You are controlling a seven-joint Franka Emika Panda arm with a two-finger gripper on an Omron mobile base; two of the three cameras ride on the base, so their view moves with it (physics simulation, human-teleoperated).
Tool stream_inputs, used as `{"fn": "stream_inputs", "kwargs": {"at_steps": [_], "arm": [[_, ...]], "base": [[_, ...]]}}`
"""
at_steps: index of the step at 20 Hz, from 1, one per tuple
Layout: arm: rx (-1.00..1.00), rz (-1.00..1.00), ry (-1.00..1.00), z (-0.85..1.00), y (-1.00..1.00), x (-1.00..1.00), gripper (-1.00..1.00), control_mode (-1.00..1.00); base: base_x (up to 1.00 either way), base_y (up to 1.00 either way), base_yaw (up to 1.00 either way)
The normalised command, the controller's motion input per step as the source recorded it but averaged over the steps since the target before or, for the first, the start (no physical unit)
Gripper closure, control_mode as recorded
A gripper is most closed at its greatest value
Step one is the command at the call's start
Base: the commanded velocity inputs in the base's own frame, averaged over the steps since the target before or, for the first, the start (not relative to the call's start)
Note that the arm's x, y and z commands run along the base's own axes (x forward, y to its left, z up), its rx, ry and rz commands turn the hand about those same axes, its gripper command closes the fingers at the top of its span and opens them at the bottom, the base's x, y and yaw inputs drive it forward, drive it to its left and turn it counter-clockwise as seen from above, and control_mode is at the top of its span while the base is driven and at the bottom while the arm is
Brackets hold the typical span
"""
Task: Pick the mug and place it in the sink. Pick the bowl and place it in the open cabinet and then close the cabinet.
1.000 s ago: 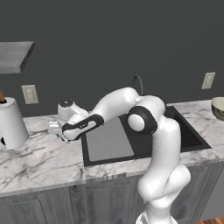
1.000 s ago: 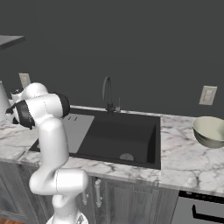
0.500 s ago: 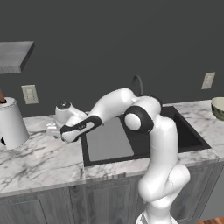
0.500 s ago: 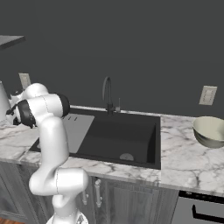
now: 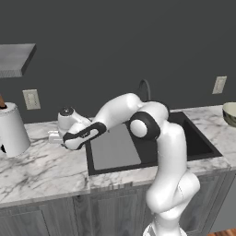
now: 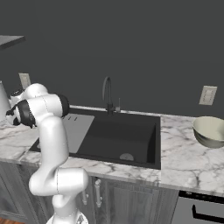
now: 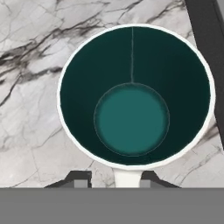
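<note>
The mug (image 7: pixel 131 118) stands upright on the marble counter left of the sink (image 6: pixel 122 140). From straight above, its teal inside and white rim are in plain sight. My gripper (image 7: pixel 114 180) hangs right over it, and its two fingertips (image 7: pixel 78 179) have closed in on either side of the white handle. From the left base the mug (image 5: pixel 52 137) is hidden behind my hand (image 5: pixel 58 137). At the far right of the counter sits the bowl (image 6: pixel 211 131). Only a bottom corner of the cabinet (image 5: pixel 14 60) shows, at the upper left.
A white canister (image 5: pixel 10 129) stands on the counter left of my hand. The grey drainboard (image 5: pixel 114 148) lies between the mug and the black basin (image 5: pixel 184 138). A dark arched faucet (image 6: pixel 107 94) rises behind the sink. A wall outlet (image 5: pixel 31 99) sits behind the mug.
The jaws have narrowed from wide open to close around the mug's handle. The hand has sunk slightly toward the counter; mug and bowl have not moved.
</note>
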Motion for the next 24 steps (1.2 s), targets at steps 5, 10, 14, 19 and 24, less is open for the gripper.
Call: {"fn": "stream_inputs", "kwargs": {"at_steps": [5,10,14,19,24], "arm": [[0.00,0.00,0.00,-0.03,0.00,0.00,1.00,-1.00],[0.00,0.00,0.03,0.00,0.00,-0.03,1.00,-1.00],[0.00,0.00,-0.05,0.00,-0.06,-0.18,1.00,-1.00],[-0.01,0.11,-0.16,0.40,-0.47,-0.38,1.00,-1.00],[0.00,0.10,-0.02,0.37,-0.62,-0.30,1.00,-1.00]], "base": [[0.00,0.00,0.00],[0.00,0.00,0.00],[0.00,0.00,0.00],[0.00,0.00,0.00],[0.00,0.00,0.00]]}}
